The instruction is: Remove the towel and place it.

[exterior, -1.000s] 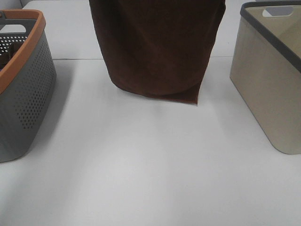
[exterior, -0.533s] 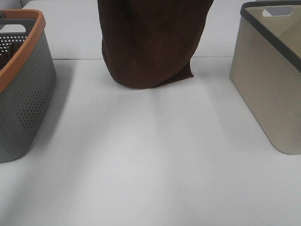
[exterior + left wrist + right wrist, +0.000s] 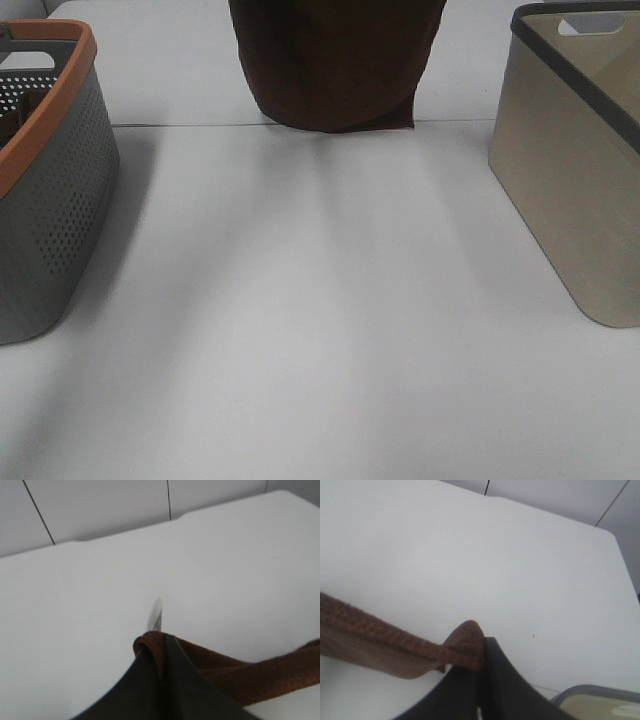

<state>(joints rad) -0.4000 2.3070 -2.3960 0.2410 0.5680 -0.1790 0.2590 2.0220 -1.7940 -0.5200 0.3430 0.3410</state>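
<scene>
The dark brown towel [image 3: 335, 70] hangs at the top middle of the exterior high view, its lower edge above the far part of the white table [image 3: 320, 330]. Neither gripper shows in that view. In the left wrist view my left gripper [image 3: 162, 642] is shut on a bunched edge of the towel [image 3: 240, 672], which stretches off to the side. My right gripper [image 3: 482, 650] is likewise shut on a folded corner of the towel [image 3: 380, 640]. Both hold it well above the tabletop.
A grey perforated basket with an orange rim [image 3: 50, 200] stands at the left edge. A beige basket with a dark grey rim [image 3: 570, 170] stands at the right, and its rim [image 3: 590, 692] shows in the right wrist view. A seam crosses the far table.
The towel has been drawn toward the far side; its hanging lower edge has moved from the table's middle to the far seam. Both grippers stayed shut on it.
</scene>
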